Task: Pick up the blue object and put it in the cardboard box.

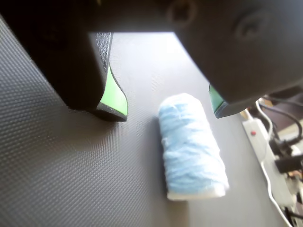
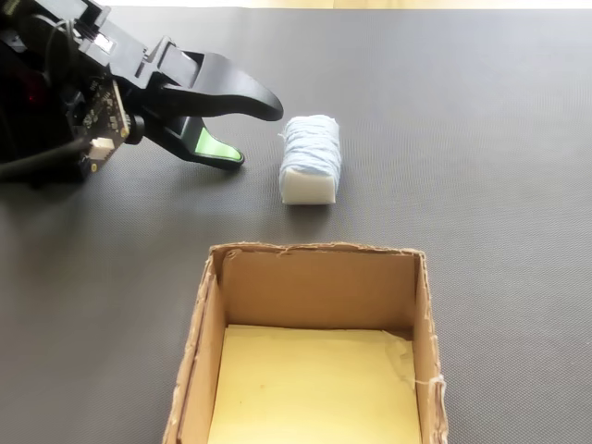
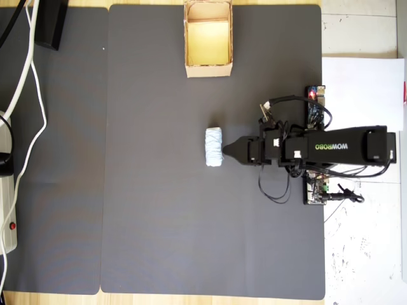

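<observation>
The blue object (image 1: 191, 146) is a pale blue wound roll lying on its side on the dark mat, seen too in the fixed view (image 2: 311, 153) and from overhead (image 3: 213, 147). My gripper (image 1: 166, 109) is open, its green-padded fingers (image 1: 115, 97) standing to either side of the roll's near end, just short of it and not touching. The fixed view puts the gripper (image 2: 257, 135) left of the roll; overhead, its tip (image 3: 227, 151) sits right beside the roll. The cardboard box (image 2: 314, 250) stands empty, open-topped, with a yellowish floor, at the mat's top edge (image 3: 208, 70) in the overhead view.
A dark textured mat (image 3: 159, 222) covers the table. A white power strip (image 3: 7, 210) and cables (image 3: 32, 76) lie along the left edge in the overhead view. The arm's base and boards (image 3: 315, 190) sit at the mat's right edge, by white paper (image 3: 362, 89).
</observation>
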`<action>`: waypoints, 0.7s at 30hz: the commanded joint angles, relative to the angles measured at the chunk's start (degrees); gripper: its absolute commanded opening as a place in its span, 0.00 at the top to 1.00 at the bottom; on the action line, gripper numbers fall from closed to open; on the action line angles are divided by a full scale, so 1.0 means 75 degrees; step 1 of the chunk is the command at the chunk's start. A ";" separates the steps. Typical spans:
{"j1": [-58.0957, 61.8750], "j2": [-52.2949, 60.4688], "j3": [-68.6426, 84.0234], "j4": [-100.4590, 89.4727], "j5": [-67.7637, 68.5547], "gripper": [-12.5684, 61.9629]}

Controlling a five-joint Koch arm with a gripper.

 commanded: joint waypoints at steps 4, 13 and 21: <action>0.0187 0.0703 -0.0457 -0.0434 0.0164 0.38; 0.0270 0.0691 -0.1453 0.0691 0.0223 0.38; 0.0070 0.0621 -0.2555 0.2625 0.0246 0.38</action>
